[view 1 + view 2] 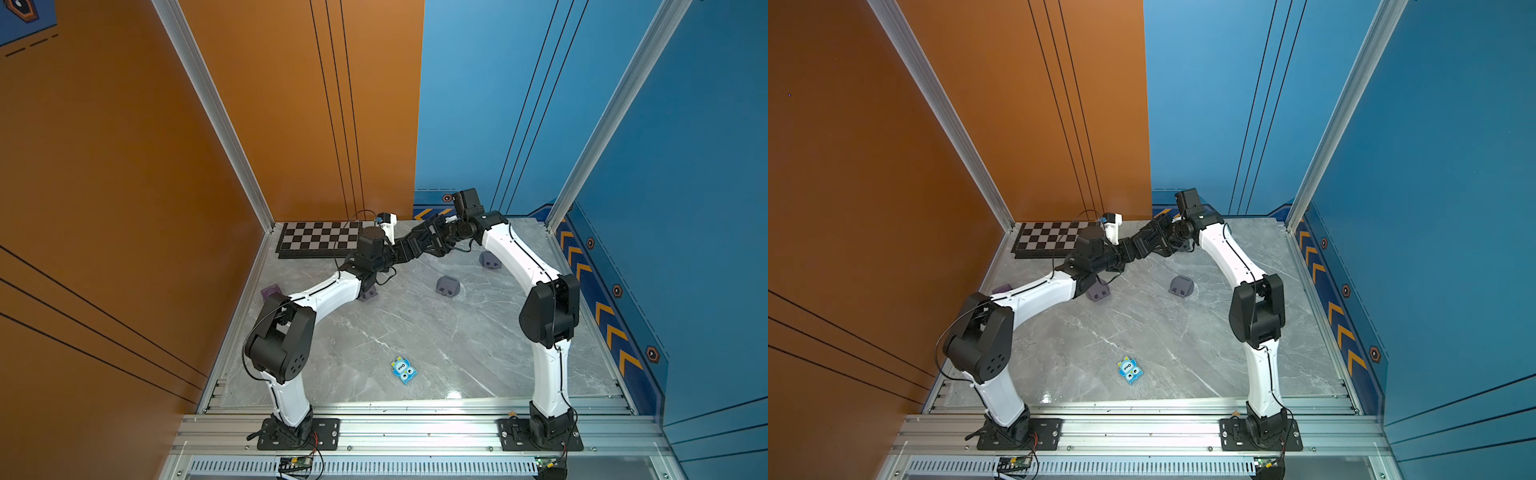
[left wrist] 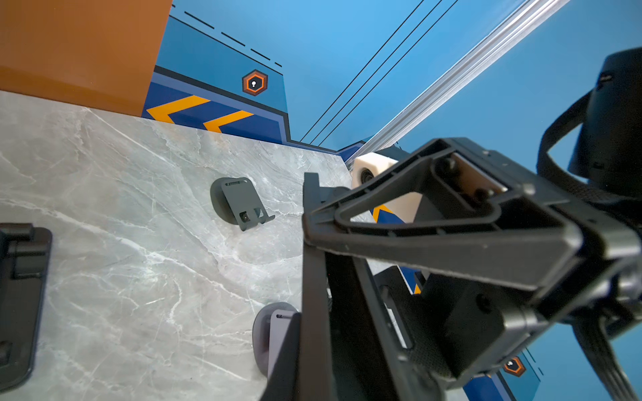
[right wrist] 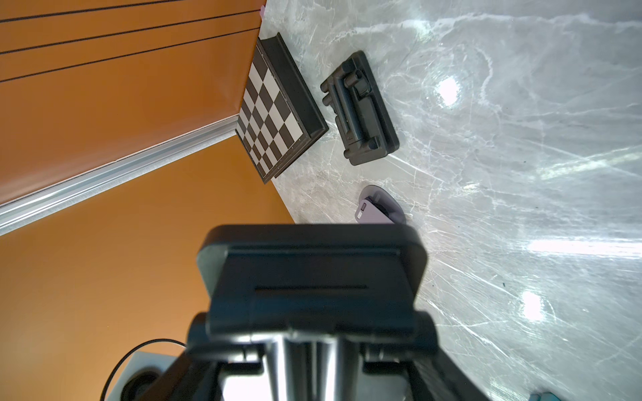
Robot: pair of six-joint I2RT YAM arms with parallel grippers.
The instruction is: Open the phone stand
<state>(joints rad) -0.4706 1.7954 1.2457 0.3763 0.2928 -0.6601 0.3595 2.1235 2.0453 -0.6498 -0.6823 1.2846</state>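
The black phone stand (image 3: 312, 277) hangs above the back of the table (image 1: 415, 332) between both arms, its wide plate clamped in the right gripper (image 1: 442, 235) and its thin flap apparently pinched edge-on by the left gripper (image 1: 422, 240) (hinge hidden), so opening should mean swinging these apart.

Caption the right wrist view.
Black phone stand fills the foreground; behind it, a chessboard, a folded black stand and a grey stand on the marble table.

Black phone stand (image 3: 312, 270), chessboard (image 1: 318, 239) (black-and-white checks), grey-veined table (image 1: 415, 328).
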